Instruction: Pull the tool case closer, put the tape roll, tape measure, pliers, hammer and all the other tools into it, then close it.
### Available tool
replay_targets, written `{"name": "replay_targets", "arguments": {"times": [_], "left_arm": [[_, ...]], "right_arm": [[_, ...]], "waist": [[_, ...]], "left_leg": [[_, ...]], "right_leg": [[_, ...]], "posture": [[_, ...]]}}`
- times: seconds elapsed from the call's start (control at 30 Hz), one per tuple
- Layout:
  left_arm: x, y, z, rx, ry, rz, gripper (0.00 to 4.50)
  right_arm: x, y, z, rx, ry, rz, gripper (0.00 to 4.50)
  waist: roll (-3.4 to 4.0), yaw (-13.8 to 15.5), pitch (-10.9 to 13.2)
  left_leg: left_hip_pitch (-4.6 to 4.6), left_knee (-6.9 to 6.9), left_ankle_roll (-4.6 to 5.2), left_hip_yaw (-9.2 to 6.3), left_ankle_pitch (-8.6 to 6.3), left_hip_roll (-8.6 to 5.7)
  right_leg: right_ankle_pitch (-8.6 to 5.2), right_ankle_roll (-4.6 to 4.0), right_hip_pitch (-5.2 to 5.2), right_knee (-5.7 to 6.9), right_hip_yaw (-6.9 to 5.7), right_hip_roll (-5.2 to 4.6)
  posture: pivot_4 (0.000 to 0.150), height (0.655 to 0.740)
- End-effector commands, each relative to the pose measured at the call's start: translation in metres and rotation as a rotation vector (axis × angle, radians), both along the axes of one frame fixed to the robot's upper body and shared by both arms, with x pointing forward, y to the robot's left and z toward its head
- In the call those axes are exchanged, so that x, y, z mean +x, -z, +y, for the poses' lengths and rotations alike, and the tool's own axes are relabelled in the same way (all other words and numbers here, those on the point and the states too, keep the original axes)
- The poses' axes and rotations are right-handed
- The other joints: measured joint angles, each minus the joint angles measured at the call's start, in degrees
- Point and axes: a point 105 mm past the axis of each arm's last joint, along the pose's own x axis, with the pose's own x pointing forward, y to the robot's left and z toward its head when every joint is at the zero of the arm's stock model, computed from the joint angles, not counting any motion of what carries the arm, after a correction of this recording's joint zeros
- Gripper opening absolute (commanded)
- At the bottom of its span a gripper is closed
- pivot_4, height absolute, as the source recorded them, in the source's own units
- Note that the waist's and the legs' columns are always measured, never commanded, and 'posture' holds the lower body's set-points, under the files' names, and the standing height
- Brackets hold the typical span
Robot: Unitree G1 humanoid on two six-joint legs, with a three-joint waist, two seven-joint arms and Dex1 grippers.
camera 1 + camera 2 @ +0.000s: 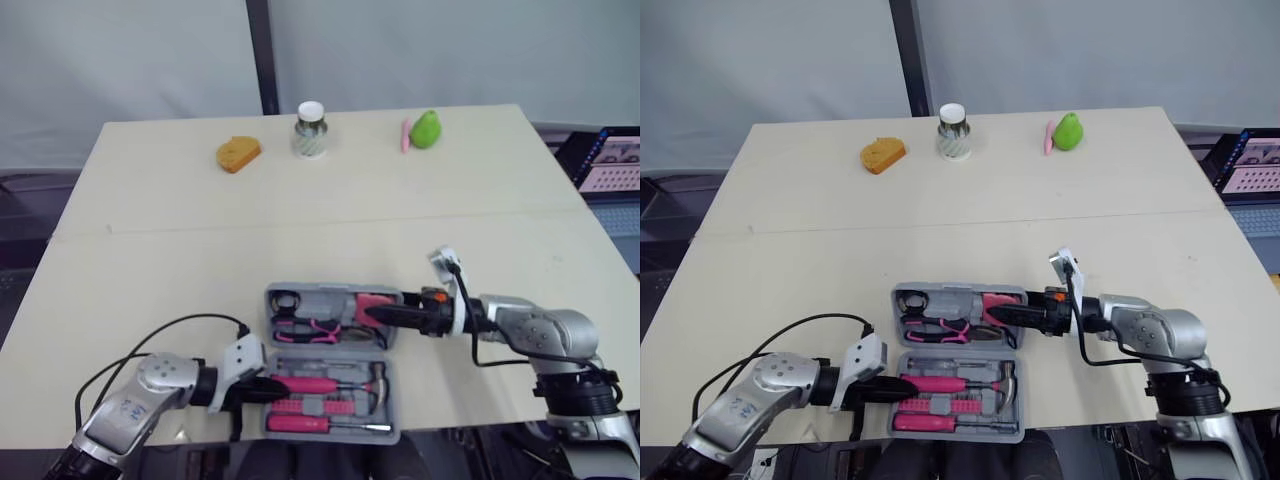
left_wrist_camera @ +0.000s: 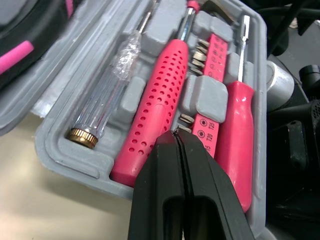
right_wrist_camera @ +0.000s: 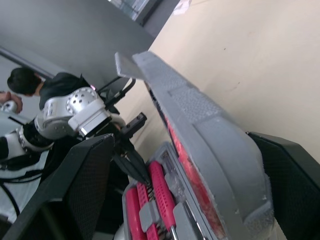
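**Two grippers on the tool case, lid half up**

Starting on the left: the left gripper (image 1: 280,386) sits at the left end of the case's lower half. Its two black fingers are pressed tight together with nothing between them, and the tips are right over the pink hammer handle (image 2: 160,100).

The tool case (image 1: 330,437) lies open at the near edge of the table (image 1: 200,240). The tray holds a clear-handled screwdriver (image 2: 107,95), the hammer, a pink bit holder (image 2: 212,80) and a pink screwdriver (image 1: 320,424), all lying in their slots. Pliers (image 1: 305,325) sit in the lid (image 3: 200,115), which is tilted up off the table.

On the right, the right gripper (image 1: 372,313) comes in at the lid's right end. Its fingers are spread wide, one on each side of the lid edge, and there's a gap at one finger, so it isn't clamped.

Well apart along the far edge: an orange wedge (image 1: 238,154), a white-capped jar (image 1: 311,130), a pink stick (image 1: 405,135) touching a green pear-shaped thing (image 1: 427,128).
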Motion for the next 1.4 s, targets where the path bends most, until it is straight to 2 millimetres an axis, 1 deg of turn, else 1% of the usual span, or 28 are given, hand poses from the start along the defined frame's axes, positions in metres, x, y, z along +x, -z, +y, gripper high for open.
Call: {"name": "replay_targets", "arguments": {"times": [0.03,0.13,0.27,0.33,0.4,0.5,0.53,0.6,0.7,0.8,0.87,0.9,0.97,1.0,1.03,1.07,1.1,1.13,1.17,1.2,1.23,1.33,1.4], "left_arm": [[0.007,-0.005,0.013,0.024,-0.12,0.013,0.0],[0.003,-0.007,0.012,0.022,-0.137,0.032,0.0],[-0.003,-0.01,0.018,0.021,-0.169,0.05,0.0],[-0.012,-0.018,0.032,0.026,-0.189,0.068,0.0],[-0.022,-0.022,0.053,0.077,-0.203,0.085,0.0],[-0.026,-0.029,0.074,0.12,-0.227,0.094,0.0],[-0.024,-0.033,0.081,0.124,-0.242,0.088,0.0],[-0.011,-0.044,0.096,0.12,-0.298,0.05,0.0],[0.005,-0.054,0.104,0.11,-0.341,-0.005,0.0],[0.018,-0.059,0.107,0.1,-0.373,-0.064,0.0],[0.024,-0.064,0.108,0.078,-0.404,-0.098,0.0],[0.028,-0.066,0.111,0.072,-0.426,-0.112,0.26],[0.035,-0.07,0.119,0.065,-0.48,-0.143,0.83],[0.037,-0.073,0.122,0.053,-0.497,-0.158,1.37],[0.04,-0.075,0.126,0.047,-0.513,-0.176,1.84],[0.043,-0.078,0.132,0.045,-0.536,-0.198,2.31],[0.045,-0.079,0.138,0.044,-0.557,-0.213,2.87],[0.046,-0.08,0.144,0.045,-0.576,-0.228,3.31],[0.049,-0.082,0.151,0.045,-0.596,-0.246,3.88],[0.05,-0.084,0.156,0.045,-0.612,-0.256,4.31],[0.051,-0.085,0.162,0.044,-0.629,-0.265,4.47],[0.054,-0.088,0.175,0.05,-0.658,-0.284,4.47],[0.055,-0.089,0.18,0.056,-0.666,-0.291,4.47]], "right_arm": [[-0.01,-0.026,0.006,0.035,-0.106,-0.097,4.42],[-0.016,-0.036,0.009,0.042,-0.161,-0.117,4.42],[-0.032,-0.043,0.014,0.032,-0.245,-0.131,4.42],[-0.042,-0.045,0.014,0.015,-0.289,-0.132,4.42],[-0.054,-0.041,0.014,-0.019,-0.335,-0.123,4.42],[-0.065,-0.033,0.015,-0.06,-0.375,-0.109,4.42],[-0.069,-0.03,0.015,-0.073,-0.387,-0.102,4.42],[-0.077,-0.018,0.014,-0.124,-0.409,-0.08,4.42],[-0.079,-0.004,0.011,-0.172,-0.392,-0.077,4.42],[-0.07,-0.007,0.002,-0.172,-0.305,-0.115,4.42],[-0.057,-0.018,-0.011,-0.143,-0.198,-0.159,4.42],[-0.05,-0.023,-0.019,-0.133,-0.136,-0.174,4.48],[-0.038,-0.025,-0.041,-0.184,-0.009,-0.219,4.5],[-0.034,-0.025,-0.051,-0.214,0.043,-0.241,4.5],[-0.029,-0.027,-0.066,-0.236,0.113,-0.26,4.5],[-0.027,-0.028,-0.076,-0.246,0.157,-0.271,4.5],[-0.025,-0.028,-0.087,-0.261,0.207,-0.276,4.5],[-0.024,-0.027,-0.098,-0.276,0.245,-0.279,4.5],[-0.023,-0.023,-0.109,-0.305,0.287,-0.282,4.5],[-0.022,-0.019,-0.121,-0.33,0.328,-0.283,4.5],[-0.022,-0.014,-0.131,-0.353,0.362,-0.283,4.5],[-0.025,-0.002,-0.151,-0.397,0.417,-0.273,4.5],[-0.027,0.004,-0.159,-0.418,0.436,-0.268,4.5]], "waist": [[-0.08,0.01,0.05],[-0.16,0.01,0.1],[-0.3,0.11,0.18],[-0.49,0.1,0.3],[-0.66,0.0,0.4],[-0.73,0.13,0.44],[-0.79,0.34,0.48],[-0.82,1.03,0.5],[-0.98,1.73,0.58],[-1.01,1.52,0.6],[-1.03,1.45,0.61],[-1.03,1.38,0.61],[-1.07,1.4,0.63],[-1.07,1.41,0.63],[-1.08,1.4,0.63],[-1.1,1.46,0.65],[-1.11,1.47,0.65],[-1.11,1.52,0.65],[-1.11,1.51,0.66],[-1.12,1.51,0.66],[-1.12,1.53,0.65],[-1.13,1.42,0.65],[-1.13,1.36,0.65]], "left_leg": [[-0.02,0.01,0.0,-0.02,0.0,0.01],[-0.06,0.03,0.0,-0.02,0.0,0.01],[-0.08,0.01,0.0,-0.1,0.0,0.0],[-0.12,0.01,0.0,-0.11,0.0,0.01],[-0.12,-0.01,-0.01,-0.14,-0.01,0.02],[-0.11,-0.09,-0.01,-0.1,-0.01,0.01],[-0.13,-0.09,-0.01,-0.06,-0.01,0.01],[-0.15,-0.01,-0.01,-0.06,-0.01,0.0],[-0.16,0.09,-0.01,-0.08,-0.01,0.0],[-0.19,0.14,0.0,-0.04,-0.02,-0.02],[-0.19,0.09,0.0,-0.04,-0.02,-0.01],[-0.19,0.08,0.0,-0.03,-0.02,-0.01],[-0.18,0.07,0.0,-0.01,-0.02,0.01],[-0.18,0.07,0.0,-0.03,-0.02,0.01],[-0.17,0.06,0.0,-0.01,-0.02,0.01],[-0.18,0.06,0.0,-0.01,-0.02,0.0],[-0.18,0.06,0.0,0.0,-0.02,0.0],[-0.18,0.07,0.0,0.02,-0.02,0.0],[-0.18,0.08,0.0,0.02,-0.02,0.0],[-0.17,0.08,0.0,0.03,-0.02,0.0],[-0.15,0.08,0.0,0.05,-0.02,0.0],[-0.14,0.07,0.0,0.11,-0.02,0.0],[-0.12,0.06,0.0,0.14,-0.02,0.01]], "right_leg": [[0.0,0.0,0.0,-0.01,0.0,0.0],[0.0,0.0,0.0,-0.04,-0.01,0.0],[0.0,0.0,0.0,-0.07,-0.02,0.0],[-0.01,-0.01,-0.01,-0.09,-0.03,0.01],[-0.02,-0.03,-0.02,-0.09,-0.04,0.01],[-0.04,-0.07,0.0,-0.21,-0.05,0.01],[-0.04,-0.07,0.01,-0.28,-0.04,0.01],[-0.04,-0.07,0.03,-0.29,-0.04,0.0],[-0.04,-0.07,0.05,-0.27,-0.05,0.0],[-0.02,-0.04,0.04,-0.25,-0.03,-0.01],[-0.02,-0.04,0.0,-0.23,-0.04,0.0],[-0.02,-0.04,0.0,-0.23,-0.04,-0.01],[-0.02,-0.04,0.0,-0.23,-0.05,0.0],[-0.02,-0.04,0.0,-0.22,-0.07,0.01],[-0.02,-0.04,0.0,-0.22,-0.07,0.01],[-0.02,-0.04,0.0,-0.22,-0.07,0.01],[-0.02,-0.04,0.0,-0.22,-0.07,0.0],[-0.02,-0.04,0.0,-0.23,-0.07,0.0],[-0.02,-0.04,0.0,-0.22,-0.07,0.0],[-0.02,-0.04,0.0,-0.22,-0.07,0.0],[-0.02,-0.04,0.01,-0.21,-0.06,0.0],[-0.02,-0.04,0.0,-0.21,-0.06,-0.01],[-0.02,-0.04,-0.02,-0.21,-0.06,0.0]], "posture": [[0.15,0.74],[0.15,0.74],[0.15,0.74],[0.15,0.74],[0.15,0.74],[0.15,0.74],[0.15,0.74],[0.15,0.74],[0.15,0.74],[0.15,0.74],[0.15,0.74],[0.15,0.74],[0.15,0.74],[0.15,0.74],[0.15,0.74],[0.15,0.74],[0.15,0.74],[0.15,0.74],[0.15,0.74],[0.15,0.74],[0.15,0.74],[0.15,0.74],[0.15,0.74]]}}
